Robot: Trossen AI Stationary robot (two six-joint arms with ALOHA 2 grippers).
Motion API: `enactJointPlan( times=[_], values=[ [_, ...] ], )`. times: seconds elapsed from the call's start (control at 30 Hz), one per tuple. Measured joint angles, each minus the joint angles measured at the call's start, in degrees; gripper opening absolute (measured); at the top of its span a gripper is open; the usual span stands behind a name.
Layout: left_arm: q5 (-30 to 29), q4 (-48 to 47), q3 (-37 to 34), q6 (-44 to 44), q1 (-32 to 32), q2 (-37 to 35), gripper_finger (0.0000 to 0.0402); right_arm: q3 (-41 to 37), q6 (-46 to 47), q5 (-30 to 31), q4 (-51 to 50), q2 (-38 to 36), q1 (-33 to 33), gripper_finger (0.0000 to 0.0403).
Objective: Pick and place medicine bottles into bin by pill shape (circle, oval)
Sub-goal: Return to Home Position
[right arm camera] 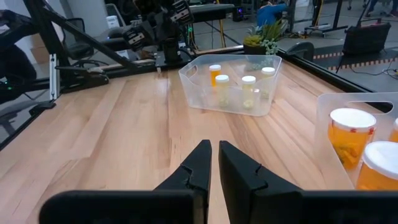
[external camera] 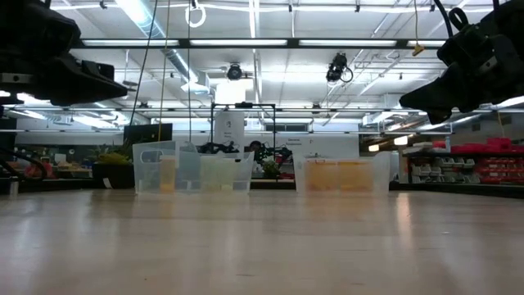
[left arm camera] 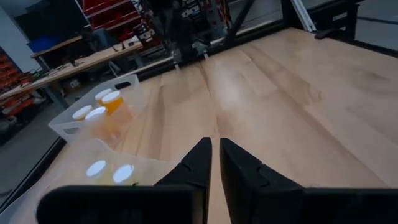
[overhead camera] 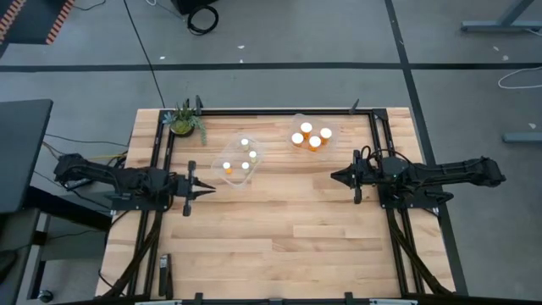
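Pressed together and empty, my left gripper (overhead camera: pixel 203 188) and right gripper (overhead camera: pixel 334 176) face off mid-frame. Medicine bottles (overhead camera: pixel 314 141) stand in bins (overhead camera: pixel 233 155) at upper centre, beyond both.

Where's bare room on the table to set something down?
The near half of the table is bare wood, as is the strip between the left gripper and right gripper. The far side is crowded: potted plant at its left corner, then the left bin and right bin holding medicine bottles.
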Motion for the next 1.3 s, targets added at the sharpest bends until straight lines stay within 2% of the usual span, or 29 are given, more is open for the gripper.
enactJointPlan(
  times=[0.33,0.77,1.1,1.3],
  values=[
    [0.0,-0.1,0.0,0.0,-0.9,-0.6,0.0033,0.0,0.0,0.0,0.0,0.0,0.0,0.0037],
    [-0.1,0.0,0.0,0.0,-1.8,-6.6,0.0040,0.0,0.0,0.0,0.0,0.0,0.0,0.0037],
    [-0.1,0.0,0.0,0.0,-1.8,-6.5,0.0028,0.0,0.0,0.0,0.0,0.0,0.0,0.0037],
    [-0.1,0.0,0.0,0.0,-1.8,-6.5,0.0035,0.0,0.0,0.0,0.0,0.0,0.0,0.0037]
  ],
)
